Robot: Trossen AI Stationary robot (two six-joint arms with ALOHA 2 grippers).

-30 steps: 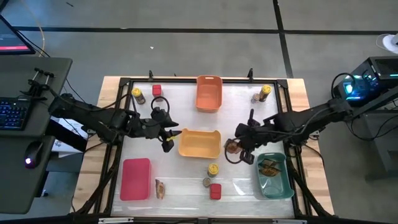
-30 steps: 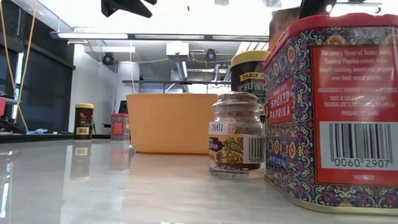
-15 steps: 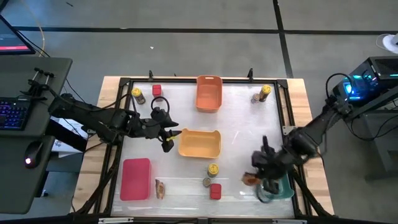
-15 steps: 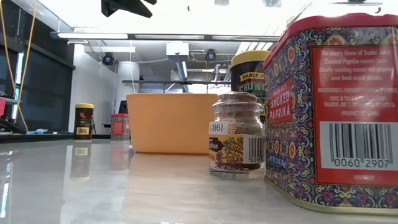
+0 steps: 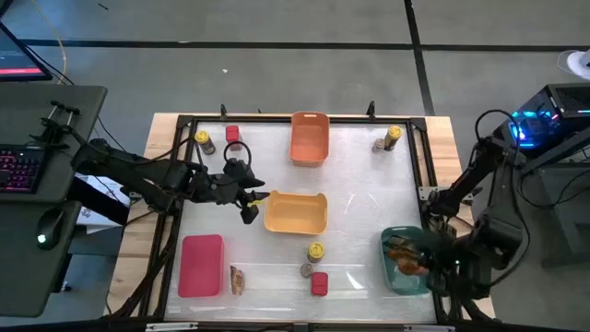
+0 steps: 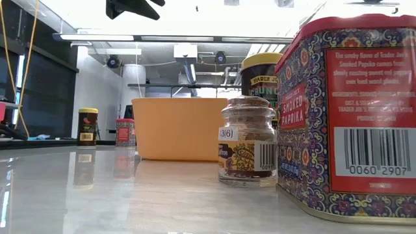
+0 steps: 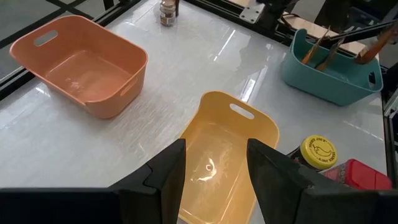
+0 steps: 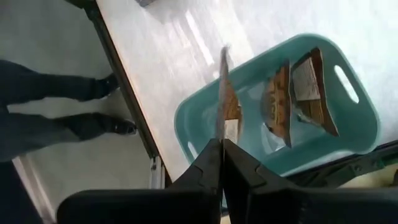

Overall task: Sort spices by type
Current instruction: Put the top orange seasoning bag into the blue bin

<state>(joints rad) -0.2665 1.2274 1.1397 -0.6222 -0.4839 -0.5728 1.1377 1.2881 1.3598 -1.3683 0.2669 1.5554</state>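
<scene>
Right claw clenched on a flat brownish spice packet, pinched edge-on by its lower rim, over the teal bin. Thin, light, probably floppy, so best gripped near an edge. Left claw released, hanging above the yellow bin.

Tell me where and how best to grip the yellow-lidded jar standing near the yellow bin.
The yellow-lidded jar stands upright beside a short grey-brown jar and a red tin. I would come straight down from above and close the fingers across its round lid, on the sides facing away from those neighbours, probably toward the yellow bin.
</scene>
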